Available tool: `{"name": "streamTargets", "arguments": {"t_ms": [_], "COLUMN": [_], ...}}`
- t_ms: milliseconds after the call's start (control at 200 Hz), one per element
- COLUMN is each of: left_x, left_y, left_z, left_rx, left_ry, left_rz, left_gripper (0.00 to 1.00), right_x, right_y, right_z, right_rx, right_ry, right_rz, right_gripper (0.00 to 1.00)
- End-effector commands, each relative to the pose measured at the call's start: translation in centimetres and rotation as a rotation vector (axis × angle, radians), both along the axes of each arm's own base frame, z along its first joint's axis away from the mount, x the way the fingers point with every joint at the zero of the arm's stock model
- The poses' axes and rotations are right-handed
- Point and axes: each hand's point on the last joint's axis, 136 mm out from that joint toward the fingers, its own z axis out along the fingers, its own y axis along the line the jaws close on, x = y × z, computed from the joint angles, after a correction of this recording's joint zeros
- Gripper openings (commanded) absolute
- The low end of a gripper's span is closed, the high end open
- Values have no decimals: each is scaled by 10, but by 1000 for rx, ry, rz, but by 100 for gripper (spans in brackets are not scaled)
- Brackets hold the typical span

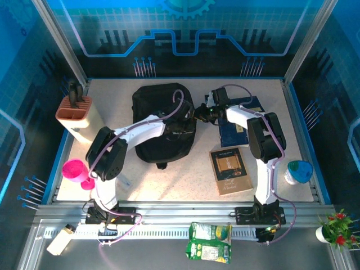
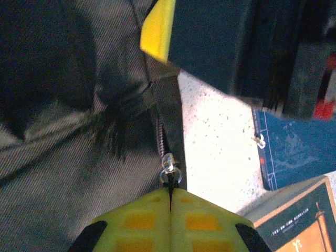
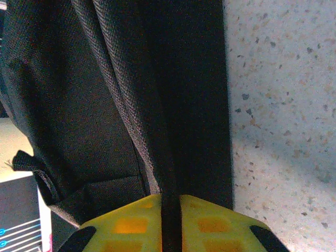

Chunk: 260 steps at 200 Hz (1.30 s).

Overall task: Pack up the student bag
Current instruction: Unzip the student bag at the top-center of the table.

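Observation:
The student bag (image 1: 163, 121), a large black backpack, lies flat in the middle of the table. My left gripper (image 1: 188, 117) is at its right edge. In the left wrist view it (image 2: 170, 193) is shut on the thin pull that hangs from the metal ring of the zipper slider (image 2: 169, 167), with the zipper teeth (image 2: 159, 132) running away from it. My right gripper (image 1: 198, 115) comes in from the right and is closing on a fold of the bag's black edge fabric (image 3: 170, 157). One of its yellow fingers (image 2: 157, 25) shows close above the zipper.
A blue book (image 1: 239, 124) lies under the right arm, a brown book (image 1: 229, 170) nearer the front. A pink cup (image 1: 75, 170) and a holder (image 1: 74, 109) stand at the left, and a blue-lidded cup (image 1: 297, 171) at the right.

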Motion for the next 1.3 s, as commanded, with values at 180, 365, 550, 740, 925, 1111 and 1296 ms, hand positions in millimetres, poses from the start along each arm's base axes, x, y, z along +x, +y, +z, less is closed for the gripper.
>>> {"name": "streamTargets", "arguments": {"t_ms": [180,365,550,740,925,1111,1296], "left_x": [-87,-105,-97,-95,-96,-98,-103], "left_y": [62,74,66,66,67,70,82], "left_z": [-11,-15,-12,-14,-15,-18,-19], "left_rx": [126,128,119,132,132,146,198], "left_ry": [150,125,92,76,78,88,111], "left_rz": [-22,-57,-101,-118,-126,-124,-107], "left_gripper": [0,0,0,0,0,0,0], "right_x": [45,52,1,-79,-112,-111,-104], "right_y": [-19,-15,-12,-1,27,48,35], "right_z": [-7,9,49,35,14,-6,-20], "right_rx": [-143,-126,-37,-38,-2,-11,-91], "right_ry": [-78,-100,-60,79,154,190,174], "right_rz": [-129,-118,-116,-150,-176,-158,-190], "right_gripper": [12,22,54,64,64,55,36]}}
